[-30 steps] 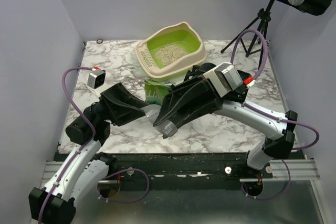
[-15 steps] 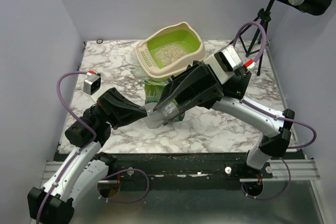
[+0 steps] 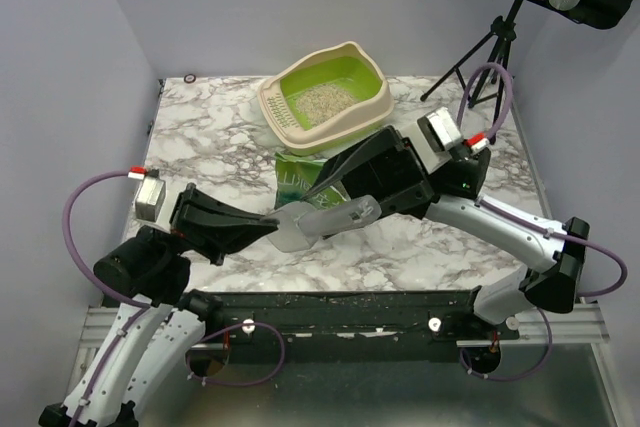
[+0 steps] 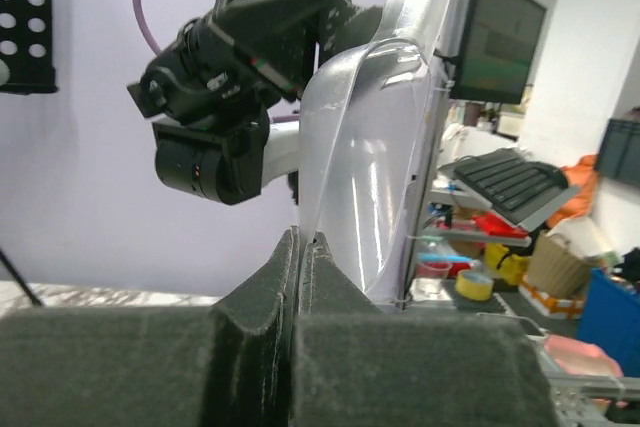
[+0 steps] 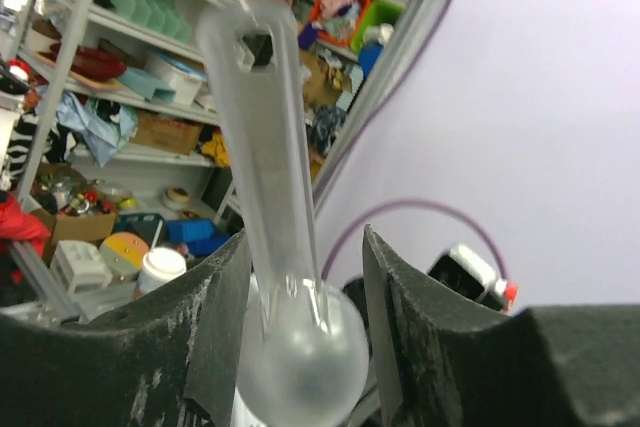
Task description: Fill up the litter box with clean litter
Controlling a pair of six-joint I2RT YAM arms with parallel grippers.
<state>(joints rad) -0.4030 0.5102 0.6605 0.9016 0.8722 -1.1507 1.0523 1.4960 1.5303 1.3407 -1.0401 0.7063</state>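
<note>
The lime-green, beige-rimmed litter box sits upper centre on the marble table, with pale grey-beige litter inside. Lower down, the left gripper pinches a clear plastic scoop. The right gripper stands loosely parted around its handle.

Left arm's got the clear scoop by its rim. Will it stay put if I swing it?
Probably light: the scoop is thin, clear plastic and looks empty. It may flex or pivot, since the left gripper pinches only its thin edge. Its glossy walls could slip.
</note>
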